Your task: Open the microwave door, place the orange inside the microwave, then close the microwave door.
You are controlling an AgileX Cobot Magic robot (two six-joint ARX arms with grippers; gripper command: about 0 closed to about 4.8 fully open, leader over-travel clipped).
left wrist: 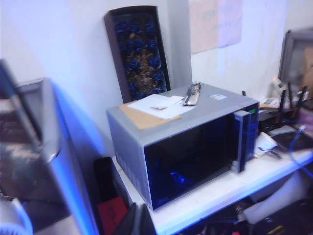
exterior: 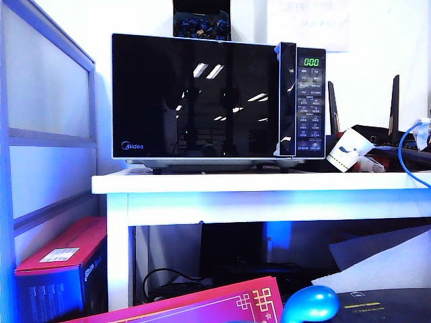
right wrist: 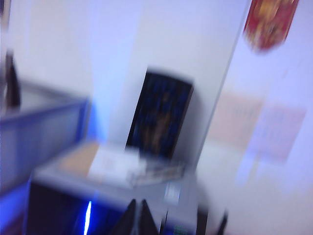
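Exterior view: microwave on white table, microwave door flush; neither gripper visible.

Left wrist view: left gripper, fingers together, at 6 o'clock below the microwave.

Right wrist view, blurred: right gripper, fingers together, at 6 o'clock.

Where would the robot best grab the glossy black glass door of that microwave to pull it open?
Probably the dark vertical handle strip at the right edge of the glossy black glass door, beside the button panel. It stands out from the flat glass, so shut fingers could hook behind it from the front. The door is closed; both grippers sit back, shut.
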